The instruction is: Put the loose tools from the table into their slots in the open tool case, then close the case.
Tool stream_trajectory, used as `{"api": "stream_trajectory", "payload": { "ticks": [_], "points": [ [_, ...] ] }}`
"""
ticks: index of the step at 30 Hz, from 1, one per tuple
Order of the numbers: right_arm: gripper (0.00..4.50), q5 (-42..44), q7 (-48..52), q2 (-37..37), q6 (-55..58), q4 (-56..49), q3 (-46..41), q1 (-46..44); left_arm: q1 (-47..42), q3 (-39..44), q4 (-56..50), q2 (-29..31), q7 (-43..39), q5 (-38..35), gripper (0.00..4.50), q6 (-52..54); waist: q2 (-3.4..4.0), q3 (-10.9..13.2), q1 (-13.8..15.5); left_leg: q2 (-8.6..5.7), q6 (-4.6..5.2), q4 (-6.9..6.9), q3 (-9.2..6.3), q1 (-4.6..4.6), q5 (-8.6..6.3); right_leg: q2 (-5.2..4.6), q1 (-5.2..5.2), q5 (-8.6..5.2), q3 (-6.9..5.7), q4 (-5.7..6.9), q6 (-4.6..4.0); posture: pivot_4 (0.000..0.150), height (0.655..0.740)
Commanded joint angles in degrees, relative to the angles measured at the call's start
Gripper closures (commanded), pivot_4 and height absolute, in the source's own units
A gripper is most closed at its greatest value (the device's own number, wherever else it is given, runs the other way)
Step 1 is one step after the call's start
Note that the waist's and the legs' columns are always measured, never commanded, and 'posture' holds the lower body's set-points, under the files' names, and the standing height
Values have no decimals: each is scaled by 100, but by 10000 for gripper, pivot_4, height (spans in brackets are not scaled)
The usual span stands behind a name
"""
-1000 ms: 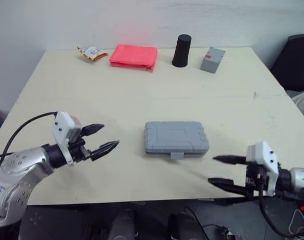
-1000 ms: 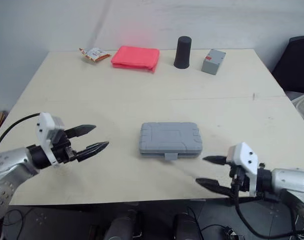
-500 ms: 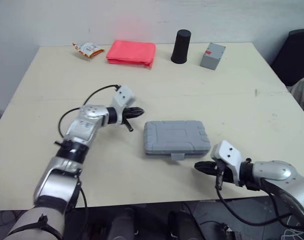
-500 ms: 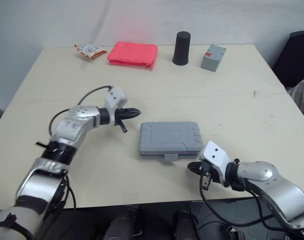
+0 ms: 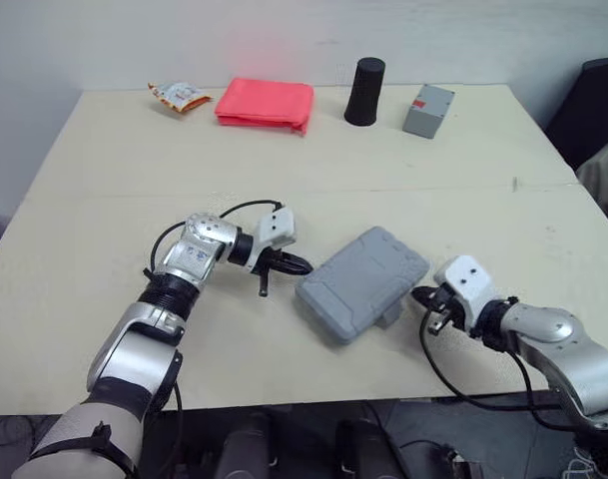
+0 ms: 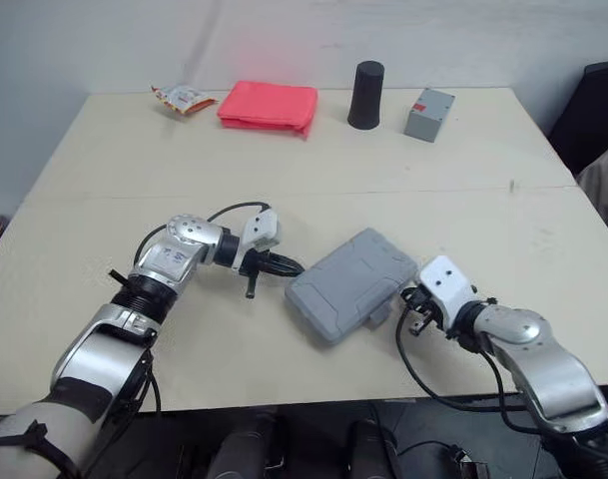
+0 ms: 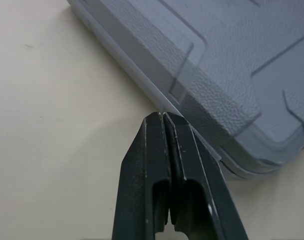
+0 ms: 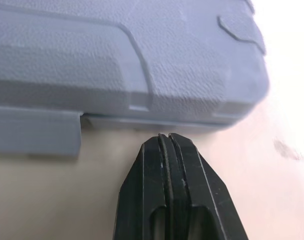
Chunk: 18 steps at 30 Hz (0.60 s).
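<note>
The grey tool case lies closed on the table, turned at an angle with its latch tab facing the front right. My left gripper is shut, its tip against the case's near left corner. In the left wrist view the fingers press together with nothing between them. My right gripper is shut as well, its tip at the case's front edge, just beside the latch tab. No loose tools are in view on the table.
Along the table's far edge lie a snack packet, a folded red cloth, a black cup and a small grey box. A black chair stands off the table's right side.
Both grippers went from open to shut and moved in against the case. The case has turned from square to angled, its right end swung farther away.
</note>
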Motion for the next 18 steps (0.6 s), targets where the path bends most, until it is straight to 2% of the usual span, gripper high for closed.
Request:
{"api": "stream_trajectory", "payload": {
  "ticks": [1, 5, 8, 11, 14, 16, 18],
  "points": [
    [45000, 515, 221, -30, 252, -574, -799, 354, -396, 416, -811, -150, -23, -551, 44618, 827, 0, 0, -3, -3, 3, 1, -5, -4, 1, -2, 0, 2, -2, 2, 3, 1500, 7355],
    [45000, 815, 270, 5, 550, -853, -1129, 619, -375, 150, -1513, -521, -27, -604, 44618, 1321, 0, 0, -13, -7, 19, 19, -8, -11, -2, -4, 9, 11, -1, 0, 20, 1500, 7355],
    [45000, 935, 139, 191, 734, -1022, -973, 625, -208, -611, -1342, -1011, 247, 14, 44618, 1071, 0, -1, -10, -9, 22, 24, -8, -4, -4, -4, 18, 12, 0, -2, 23, 1500, 7355],
    [45000, 1006, 111, 265, 913, -1117, -762, 455, -101, -1259, -902, -972, 453, 795, 44618, 495, 0, 0, -34, -10, 22, 26, -6, -5, -4, -4, 13, 12, 3, -2, 23, 1500, 7355],
    [45000, 1043, 87, 311, 1034, -1159, -570, 298, -28, -1629, -569, -880, 599, 1270, 44618, -96, 2, -13, -41, 0, 20, 26, -5, 3, -4, 1, 16, 12, 6, -2, 22, 1500, 7355],
    [45000, 1016, 80, 325, 1094, -1171, -370, 196, 55, -1803, -454, -817, 634, 1493, 44618, -446, 3, -20, -40, -1, 24, 22, -5, 20, -7, -6, 31, 11, 6, -5, 21, 1500, 7355],
    [45000, 916, 37, 338, 1127, -1084, -155, 87, 139, -1763, -531, -849, 558, 1405, 44618, -326, 5, -37, -40, 3, 39, 17, -14, 47, -25, -12, 62, 10, -1, -17, 18, 1500, 7355]
  ]
}}
